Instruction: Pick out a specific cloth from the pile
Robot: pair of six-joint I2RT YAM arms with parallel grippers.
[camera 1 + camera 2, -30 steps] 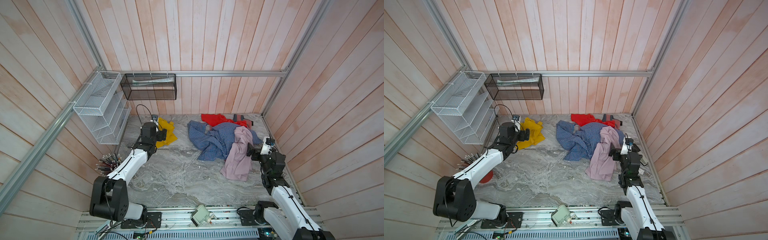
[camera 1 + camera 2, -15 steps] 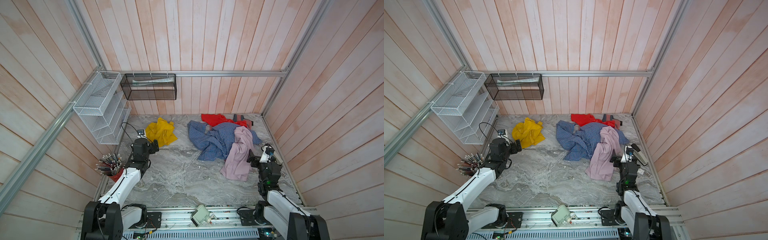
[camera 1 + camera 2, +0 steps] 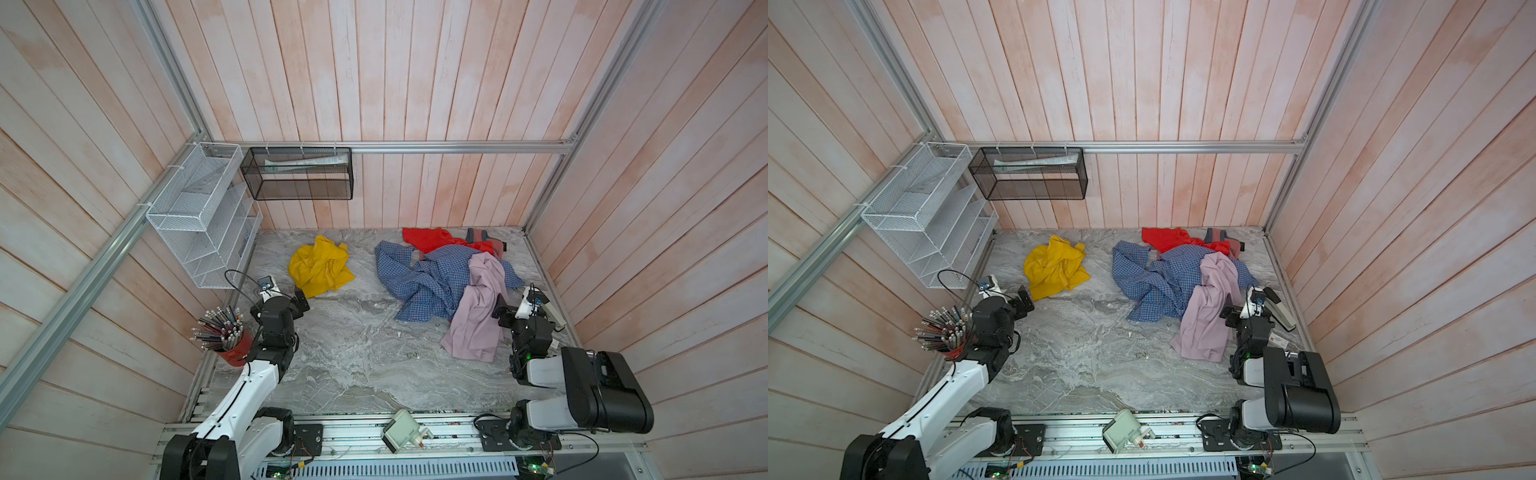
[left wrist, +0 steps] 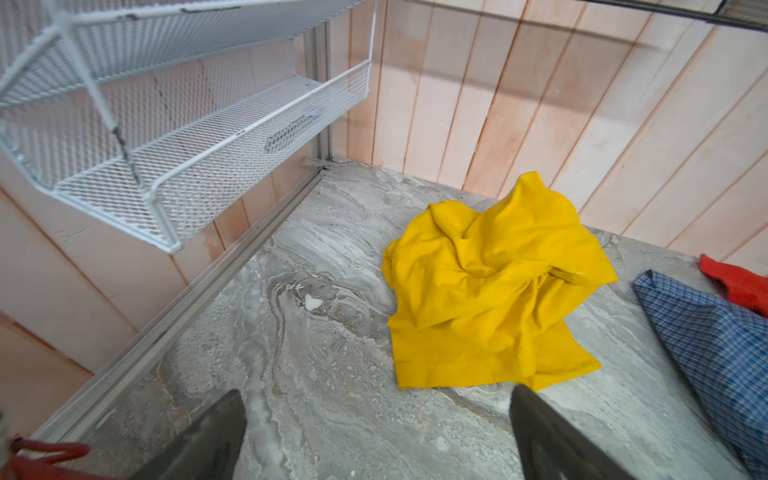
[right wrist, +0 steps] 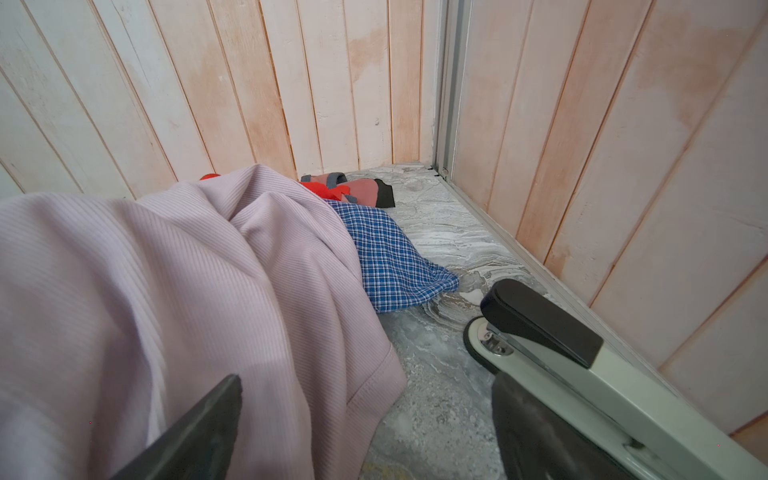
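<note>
While both jaws gape wide, pencils [image 3: 218, 328] fill the red cup [image 3: 233, 355]; black basket [image 3: 297, 196] holds paper [image 3: 305, 161].

Plain bright yellow marks the cloth [image 3: 320, 270] against a tabletop [image 3: 353, 365] veined grey and white like marble. The pile [image 3: 449, 282] mixes a blue-and-white checked shirt [image 3: 419, 286], a pale lilac-pink shirt [image 3: 478, 324] with fine ribbed lines, a red-orange cloth [image 3: 428, 239] and a grey-and-pink piece [image 3: 478, 235]. Elsewhere — plank walls [image 3: 374, 83] washed pale pink over white, silver-grey metal rails [image 3: 415, 146], a white wire-mesh rack [image 3: 199, 216], a black mesh basket [image 3: 299, 178], a red cup [image 3: 235, 355] of dark pencils [image 3: 218, 328], a black-and-cream stapler [image 5: 602, 382] and white-and-black robot arms [image 3: 249, 390].
</note>
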